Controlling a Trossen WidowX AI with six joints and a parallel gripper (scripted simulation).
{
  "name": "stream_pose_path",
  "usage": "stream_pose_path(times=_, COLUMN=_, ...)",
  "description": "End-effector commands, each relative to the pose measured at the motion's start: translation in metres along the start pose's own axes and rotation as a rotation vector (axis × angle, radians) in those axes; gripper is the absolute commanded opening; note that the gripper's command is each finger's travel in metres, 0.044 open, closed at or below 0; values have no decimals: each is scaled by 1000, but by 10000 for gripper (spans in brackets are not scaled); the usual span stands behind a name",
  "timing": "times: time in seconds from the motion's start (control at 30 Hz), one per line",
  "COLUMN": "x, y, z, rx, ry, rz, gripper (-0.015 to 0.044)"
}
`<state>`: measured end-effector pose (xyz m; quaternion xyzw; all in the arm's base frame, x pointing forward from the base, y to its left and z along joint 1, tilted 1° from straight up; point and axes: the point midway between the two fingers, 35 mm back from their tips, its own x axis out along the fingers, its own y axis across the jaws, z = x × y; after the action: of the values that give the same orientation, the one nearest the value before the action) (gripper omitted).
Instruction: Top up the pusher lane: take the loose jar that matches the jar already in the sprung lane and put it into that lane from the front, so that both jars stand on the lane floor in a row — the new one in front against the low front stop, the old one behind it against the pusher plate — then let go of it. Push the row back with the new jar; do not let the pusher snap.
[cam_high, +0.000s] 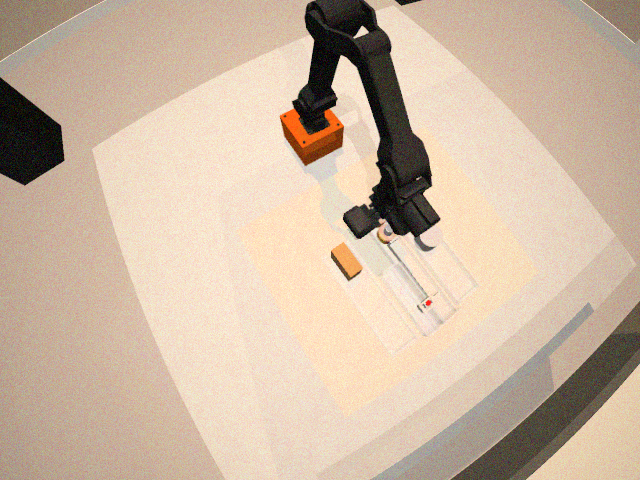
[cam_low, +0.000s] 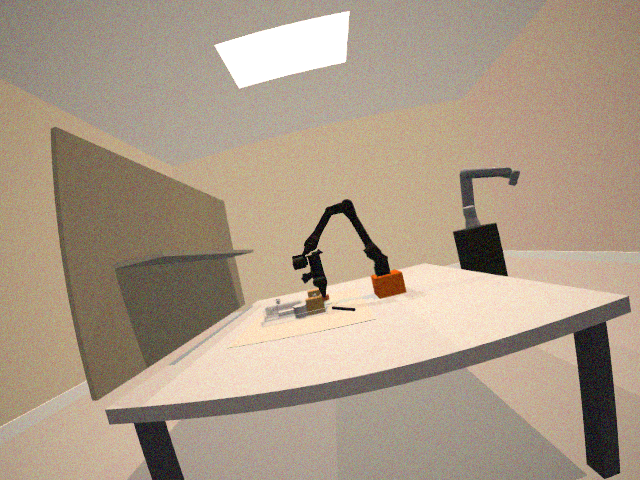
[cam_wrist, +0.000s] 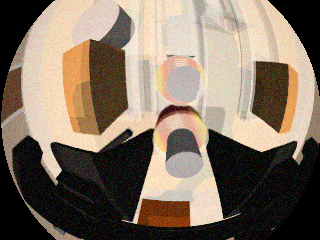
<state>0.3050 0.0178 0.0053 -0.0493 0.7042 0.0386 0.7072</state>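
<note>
A white table (cam_low: 465, 330) on dark legs (cam_low: 597, 392) stands on a beige floor (cam_low: 542, 408) in a room with tan walls (cam_low: 413, 155). A bright rectangular ceiling light (cam_low: 286, 49) shines overhead. Along one side leans a large olive panel (cam_low: 118, 222) carrying a thin grey shelf (cam_low: 191, 255) (nothing can be made out on it). Beyond the table stands a black pedestal (cam_low: 480, 250) topped by a grey robot arm.

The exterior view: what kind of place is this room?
Probably a plain test room for robot arms: one white table carrying a black arm on an orange base, and a wall panel with a shelf.
</note>
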Motion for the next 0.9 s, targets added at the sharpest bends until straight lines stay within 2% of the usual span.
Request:
stream_pose_path(times=0.0, x=-3, y=0, z=12, rx=2, ry=-34, rz=-2, gripper=0)
stream_pose_path(times=0.87, x=-6, y=0, z=25, rx=2, ry=-35, rz=-2, gripper=0)
